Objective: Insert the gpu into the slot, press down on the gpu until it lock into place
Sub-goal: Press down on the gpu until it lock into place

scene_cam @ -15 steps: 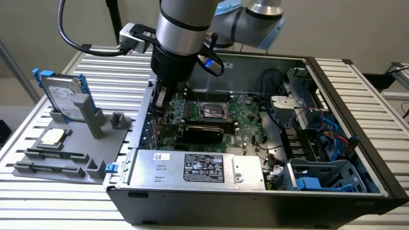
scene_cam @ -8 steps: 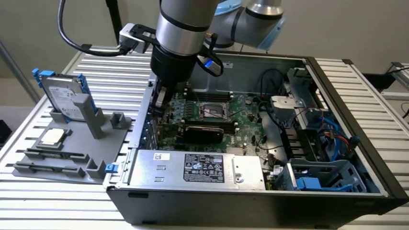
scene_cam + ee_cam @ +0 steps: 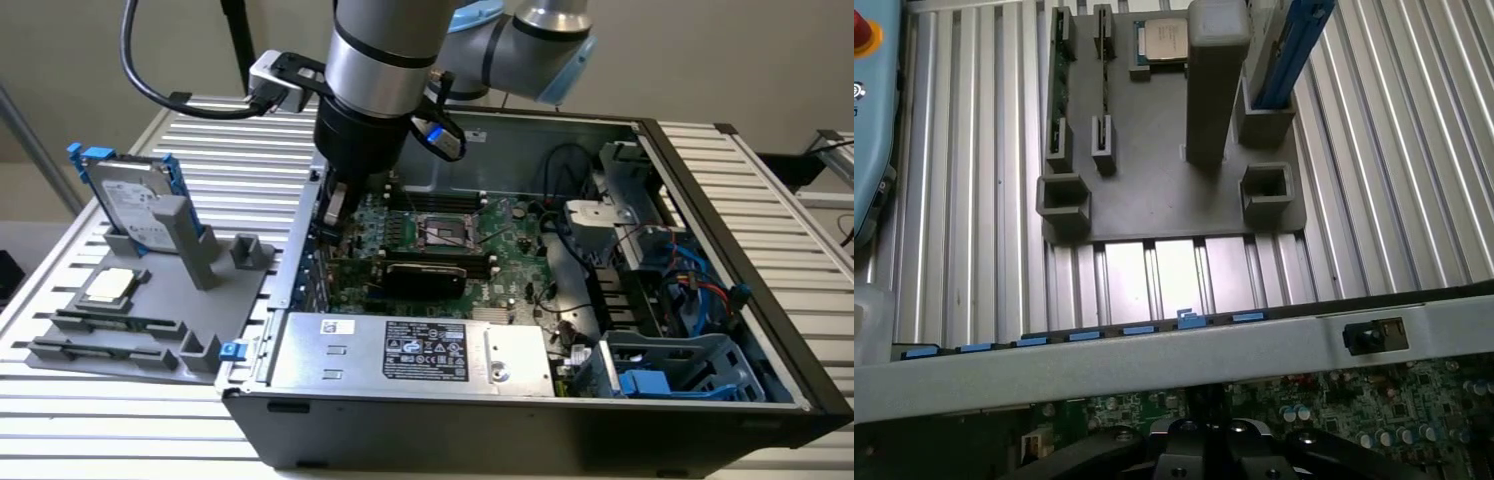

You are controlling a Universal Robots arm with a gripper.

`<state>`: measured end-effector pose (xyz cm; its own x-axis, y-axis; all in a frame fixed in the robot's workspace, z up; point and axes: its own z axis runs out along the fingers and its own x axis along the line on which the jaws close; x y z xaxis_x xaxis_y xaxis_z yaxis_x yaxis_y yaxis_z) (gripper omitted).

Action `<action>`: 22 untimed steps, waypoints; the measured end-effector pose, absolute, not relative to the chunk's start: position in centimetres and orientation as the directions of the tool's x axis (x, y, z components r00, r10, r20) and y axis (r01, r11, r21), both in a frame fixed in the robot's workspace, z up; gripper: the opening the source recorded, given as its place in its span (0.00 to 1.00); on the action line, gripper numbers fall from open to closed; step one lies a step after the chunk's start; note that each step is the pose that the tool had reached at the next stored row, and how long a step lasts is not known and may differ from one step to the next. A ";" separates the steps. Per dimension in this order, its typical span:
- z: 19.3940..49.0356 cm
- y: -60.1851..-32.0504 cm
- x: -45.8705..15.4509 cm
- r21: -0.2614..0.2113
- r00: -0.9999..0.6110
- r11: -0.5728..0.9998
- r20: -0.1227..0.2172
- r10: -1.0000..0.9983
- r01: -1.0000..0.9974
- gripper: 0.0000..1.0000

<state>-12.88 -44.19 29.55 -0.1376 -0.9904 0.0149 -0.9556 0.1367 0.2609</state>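
**GPU seated on board; my pincer shut, contact unclear**

My pincer is inside the PC case, low over the motherboard near the case's rear wall. It's pressed together; can't tell what it touches. The gpu lies w/ black face up, mid-board, over the slot. PSU sits along the case's front edge. Outside, grey fixture tray on the slatted table holds hard drive and CPU chip.
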 end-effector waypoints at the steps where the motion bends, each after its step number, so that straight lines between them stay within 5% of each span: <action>1: 29.5 -44.2 -12.9 0.261 -0.138 0.137 0.015 -0.990 -0.956 0.11; 22: 31.0 -44.2 -10.2 0.254 -0.132 0.131 0.014 -0.991 -0.958 0.11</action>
